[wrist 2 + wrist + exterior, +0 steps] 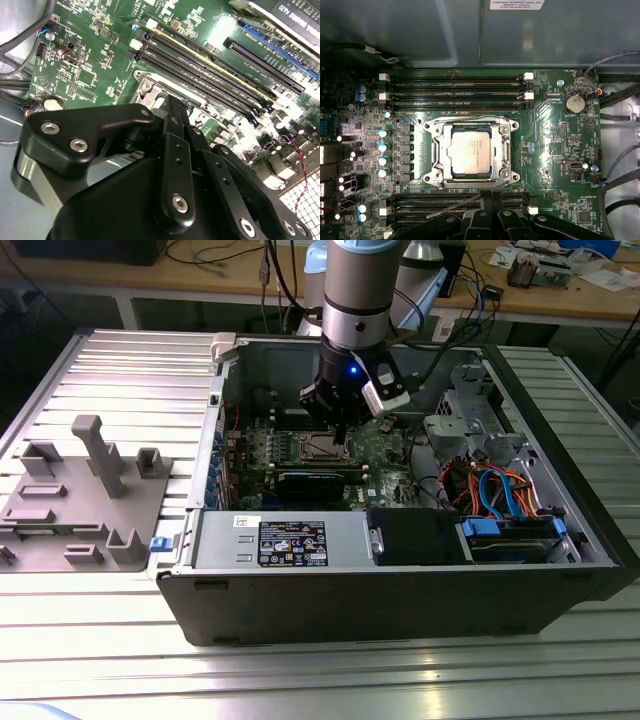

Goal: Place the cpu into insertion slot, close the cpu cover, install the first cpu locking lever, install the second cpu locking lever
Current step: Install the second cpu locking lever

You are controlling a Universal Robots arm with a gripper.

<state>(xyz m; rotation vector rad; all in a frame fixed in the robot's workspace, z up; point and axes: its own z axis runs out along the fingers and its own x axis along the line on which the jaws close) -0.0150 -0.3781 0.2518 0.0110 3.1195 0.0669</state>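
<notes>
Gripper is lowered into the open case, just above the slot. Its fingers are drawn together in both wrist views. Nothing is pinched between them.

At the exterior view's left, a grey jig is seen on the table, well apart from the case. Further along, the board is laid flat inside the case. In the first wrist view a row of capacitors is found just beside the cover. The cover is folded down around the cpu, which is seated flat in the slot. A thin lever is slanted across the memory sockets, and its free end is clear of the gripper. At the exterior view's right, drive cables are bundled, clear of the arm.

Trouble is judged likeliest at the lever. If it is pressed off-centre by narrow fingertips, it could be lost sideways and sprung upward. The memory sockets or nearby parts could then be scraped. If the lever is not hooked, the cover could be left loose over the cpu.

Much of the gripper is cut off by the frame edge in the first wrist view. In the second wrist view the slot is largely masked by the gripper. A second lever cannot be made out with certainty, nor can any latch.
</notes>
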